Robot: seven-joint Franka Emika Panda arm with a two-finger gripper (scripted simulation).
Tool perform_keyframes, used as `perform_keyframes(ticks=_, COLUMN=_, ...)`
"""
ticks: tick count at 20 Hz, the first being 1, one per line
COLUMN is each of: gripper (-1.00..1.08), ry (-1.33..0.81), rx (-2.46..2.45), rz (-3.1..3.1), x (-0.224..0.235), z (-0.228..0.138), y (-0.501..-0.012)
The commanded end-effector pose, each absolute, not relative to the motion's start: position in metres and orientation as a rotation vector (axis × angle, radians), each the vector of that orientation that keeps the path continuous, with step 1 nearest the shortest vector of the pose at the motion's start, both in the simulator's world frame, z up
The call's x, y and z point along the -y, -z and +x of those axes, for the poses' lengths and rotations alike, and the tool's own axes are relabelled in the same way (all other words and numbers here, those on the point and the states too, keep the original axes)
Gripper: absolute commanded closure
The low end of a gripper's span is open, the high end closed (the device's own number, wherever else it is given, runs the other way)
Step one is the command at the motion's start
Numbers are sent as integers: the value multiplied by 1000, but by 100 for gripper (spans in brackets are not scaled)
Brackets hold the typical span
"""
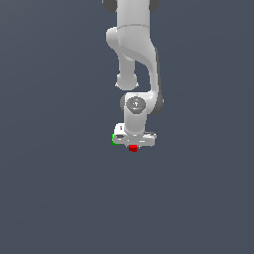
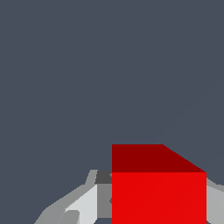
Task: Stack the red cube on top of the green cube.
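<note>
The red cube [image 1: 133, 148] sits between the fingertips of my white gripper [image 1: 133, 145], just under the hand. In the wrist view the red cube [image 2: 158, 192] fills the gap between the two grey fingers [image 2: 83, 204], which touch its sides, so the gripper [image 2: 158, 214] is shut on it. Whether the cube rests on the floor or hangs above it I cannot tell. The green cube [image 1: 114, 140] shows only as a thin green sliver at the hand's edge on the exterior view's left, mostly hidden behind the hand. It is out of the wrist view.
The floor [image 1: 59, 198] is a plain dark grey-blue surface with no other objects in view. The white arm [image 1: 135, 54] rises from the gripper toward the top of the exterior view.
</note>
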State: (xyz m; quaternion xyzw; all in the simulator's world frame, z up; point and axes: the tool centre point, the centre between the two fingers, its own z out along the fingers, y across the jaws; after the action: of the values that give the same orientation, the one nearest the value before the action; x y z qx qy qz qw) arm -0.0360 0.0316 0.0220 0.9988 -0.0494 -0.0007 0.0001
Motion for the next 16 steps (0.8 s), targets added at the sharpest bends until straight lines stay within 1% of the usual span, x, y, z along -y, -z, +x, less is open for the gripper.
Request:
perform_keyframes(ticks=1, gripper=108, ry=0, rx=155, rz=3138, x=-32, z=-36, y=-27)
perform_keyframes(ticks=6, gripper=108, ry=0, rx=155, rz=3138, x=-32, z=-36, y=-48)
perform_keyframes(ticks=16, gripper=108, ry=0, rx=155, rz=3138, x=-32, z=-37, y=-108)
